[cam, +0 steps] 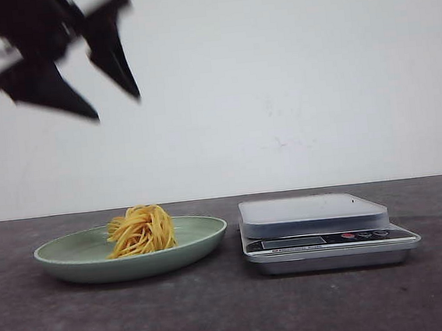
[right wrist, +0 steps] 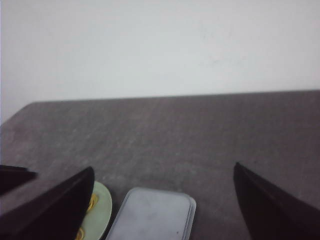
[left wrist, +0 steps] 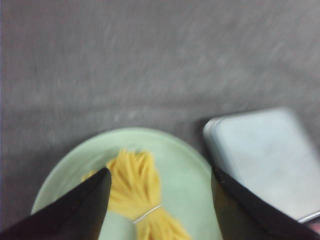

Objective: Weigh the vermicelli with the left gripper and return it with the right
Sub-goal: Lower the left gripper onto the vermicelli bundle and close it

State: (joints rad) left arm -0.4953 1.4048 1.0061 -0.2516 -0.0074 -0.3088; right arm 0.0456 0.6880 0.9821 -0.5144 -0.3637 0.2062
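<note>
A yellow bundle of vermicelli (cam: 141,230) lies on a pale green plate (cam: 73,254) left of centre. It also shows in the left wrist view (left wrist: 135,182), tied with a thin band. A silver kitchen scale (cam: 313,213) stands right of the plate. My left gripper (cam: 113,105) hangs high above the plate's middle, open and empty; in its wrist view (left wrist: 159,176) the vermicelli lies between the spread fingers far below. My right gripper (right wrist: 162,172) is open and empty, high over the scale (right wrist: 152,215); it is out of the front view.
The dark grey table (cam: 235,313) runs to a white wall (cam: 275,74) at the back. The scale's display and buttons (cam: 322,239) face the front.
</note>
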